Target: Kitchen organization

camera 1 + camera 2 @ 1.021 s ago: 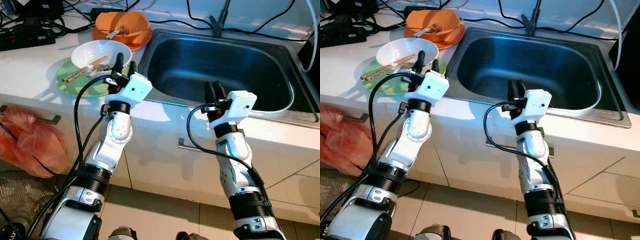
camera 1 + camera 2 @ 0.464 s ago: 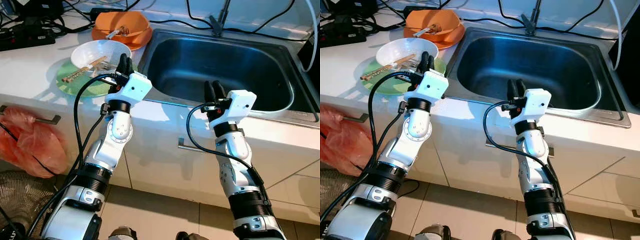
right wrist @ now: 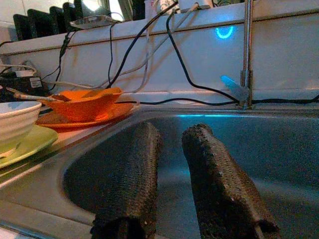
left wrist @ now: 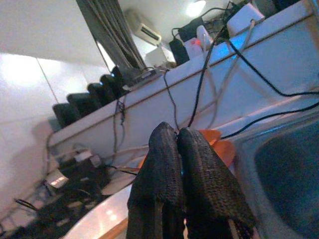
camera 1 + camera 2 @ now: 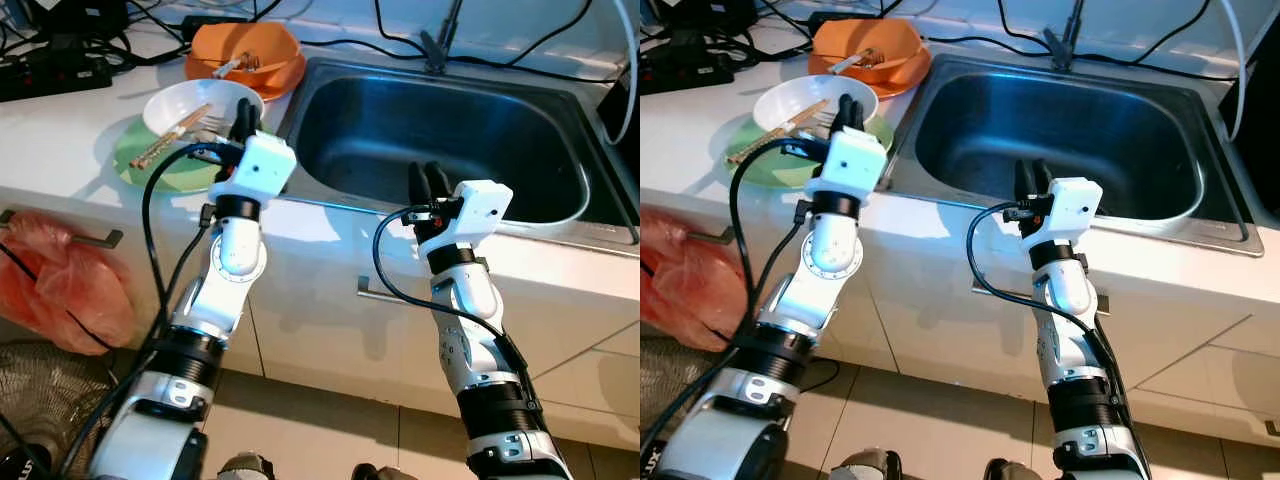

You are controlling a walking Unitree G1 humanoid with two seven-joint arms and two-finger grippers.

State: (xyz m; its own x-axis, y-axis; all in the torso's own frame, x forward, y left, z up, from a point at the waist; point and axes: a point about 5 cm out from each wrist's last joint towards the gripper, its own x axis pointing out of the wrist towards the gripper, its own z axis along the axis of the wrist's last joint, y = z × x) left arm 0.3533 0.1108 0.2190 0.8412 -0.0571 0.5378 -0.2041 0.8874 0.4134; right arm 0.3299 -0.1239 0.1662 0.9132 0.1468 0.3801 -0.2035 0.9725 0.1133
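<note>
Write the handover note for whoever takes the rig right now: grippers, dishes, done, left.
Left gripper: fingers shut, empty, raised by the white bowl.
Right gripper: fingers slightly open, empty, at the sink front edge.
White bowl with chopsticks sits on the green plate; orange bowl on its orange plate behind, utensils inside.
Done: nothing in the sink.
Left: all dishes.

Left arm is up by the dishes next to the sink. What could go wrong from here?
1. The left gripper sits shut right at the white bowl on the green plate; pushing on may shove the stack rather than grasp it.
2. The wooden chopsticks lie loosely across the bowl and may roll off if it is nudged.
3. The left arm's black cable loops beside the plate and might snag it.
</note>
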